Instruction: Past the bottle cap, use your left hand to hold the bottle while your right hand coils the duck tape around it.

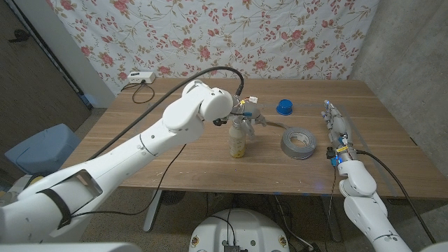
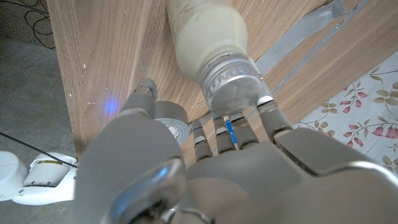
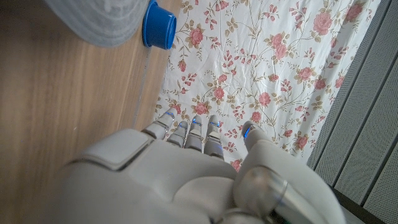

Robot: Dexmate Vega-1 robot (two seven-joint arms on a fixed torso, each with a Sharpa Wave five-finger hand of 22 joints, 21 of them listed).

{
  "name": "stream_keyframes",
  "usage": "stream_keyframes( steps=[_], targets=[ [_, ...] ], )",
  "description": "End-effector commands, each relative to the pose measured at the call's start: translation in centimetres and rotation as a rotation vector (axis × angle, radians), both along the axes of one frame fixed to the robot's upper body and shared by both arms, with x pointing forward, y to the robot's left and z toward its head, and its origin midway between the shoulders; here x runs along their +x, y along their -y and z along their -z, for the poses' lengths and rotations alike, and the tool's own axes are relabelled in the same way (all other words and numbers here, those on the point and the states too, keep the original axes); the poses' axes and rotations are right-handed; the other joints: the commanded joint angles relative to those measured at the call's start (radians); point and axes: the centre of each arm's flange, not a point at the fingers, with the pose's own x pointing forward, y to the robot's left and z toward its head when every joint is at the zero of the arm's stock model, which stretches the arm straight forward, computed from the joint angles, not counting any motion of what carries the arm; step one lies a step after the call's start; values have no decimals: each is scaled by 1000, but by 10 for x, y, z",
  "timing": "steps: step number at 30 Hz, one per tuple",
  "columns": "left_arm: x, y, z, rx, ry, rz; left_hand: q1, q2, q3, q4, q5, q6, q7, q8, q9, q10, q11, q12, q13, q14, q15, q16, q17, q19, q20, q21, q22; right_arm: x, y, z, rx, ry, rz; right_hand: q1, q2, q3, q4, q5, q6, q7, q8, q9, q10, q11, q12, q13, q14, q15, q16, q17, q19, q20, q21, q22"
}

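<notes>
A capped bottle (image 1: 238,142) with pale contents stands upright at the table's middle. My left hand (image 1: 245,112) reaches from above, part open, around the neck (image 2: 233,81), fingers (image 2: 227,134) near its cap and thumb set apart. The grey duct tape roll (image 1: 299,143) lies flat to the bottle's right. A strip of tape (image 1: 271,124) runs from the roll along the table behind the bottle. The blue cap (image 1: 283,106) sits behind the roll. My right hand (image 1: 338,130) stands just right of the roll, fingers (image 3: 193,134) straight and holding nothing; the roll (image 3: 106,22) and cap (image 3: 159,25) lie to its left.
A white box (image 1: 140,78) with a cable sits at the table's back left corner. A floral cloth (image 1: 210,35) hangs behind the table. A blue bin (image 1: 38,148) stands on the floor to the left. A black cable (image 1: 210,70) arcs over my left arm.
</notes>
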Motion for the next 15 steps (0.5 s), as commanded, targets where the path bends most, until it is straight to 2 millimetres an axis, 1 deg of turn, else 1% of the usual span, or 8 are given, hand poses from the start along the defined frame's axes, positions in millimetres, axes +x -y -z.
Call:
stream_keyframes(
  steps=[1,3,4,6,10,11,13,15],
  targets=[
    [-5,1,14,65,122,-73,3,-9,-11,4,-7,-22,-8,-6,3,-7,2,-1,6,-1,15,-3,4,18,-3,5,0,1,3,2,5,-4,4,-4,2,0,0,4,8,4,4,4,8,-3,6,4,1,4,5,3,12,2,3,4],
    [-4,0,18,69,119,-80,0,-9,-14,6,-8,-24,-6,-7,3,-11,5,-2,7,-4,20,-5,4,17,-2,4,0,1,3,1,4,-3,4,-4,3,-1,0,4,8,4,4,4,8,-4,6,4,0,4,5,3,12,2,3,4],
    [-4,0,20,69,121,-79,0,-9,-15,6,-8,-25,-7,-7,3,-13,6,-3,8,-6,20,-6,4,18,-2,4,0,0,3,1,3,-3,6,-4,3,0,0,4,8,4,4,4,7,-8,5,4,1,5,5,3,12,2,2,4],
    [-4,-1,23,75,129,-87,-1,-11,-17,8,-8,-32,-7,-9,3,-22,15,-6,10,-11,23,-9,5,17,0,3,0,0,3,1,4,-1,4,-5,2,-1,0,4,9,5,4,4,7,-7,5,4,1,5,5,3,12,1,3,4],
    [-2,-3,29,71,135,-87,-6,-20,-26,10,-8,-38,-11,-11,4,-26,16,-7,13,-12,33,-12,5,22,3,2,0,-1,2,-1,-1,-2,8,-5,2,-1,0,4,9,5,4,4,9,-6,6,4,3,6,5,3,13,2,3,4],
    [-1,-4,30,71,137,-84,-5,-21,-29,11,-8,-58,-18,-17,4,-34,20,-9,15,-13,34,-14,5,23,4,1,-1,-1,2,-1,-2,-2,9,-5,2,-1,0,4,9,5,4,4,9,-5,6,4,2,6,5,3,13,2,3,4],
    [-1,-5,31,60,140,-67,-3,-21,-30,11,-7,-65,-24,-18,4,-37,21,-10,16,-9,36,-14,5,30,3,2,-1,-1,2,-1,-3,-5,11,-5,2,-1,-1,4,10,5,4,4,11,-4,6,4,3,8,4,3,13,3,3,4],
    [-2,-7,32,36,136,-44,7,-19,-30,9,-5,-66,-35,-15,5,-34,19,-7,20,10,34,-10,6,56,-1,9,-1,-1,1,-2,-7,-6,13,-6,1,-1,0,4,10,4,4,4,12,-3,6,4,3,8,4,3,13,3,3,4]
  ],
)
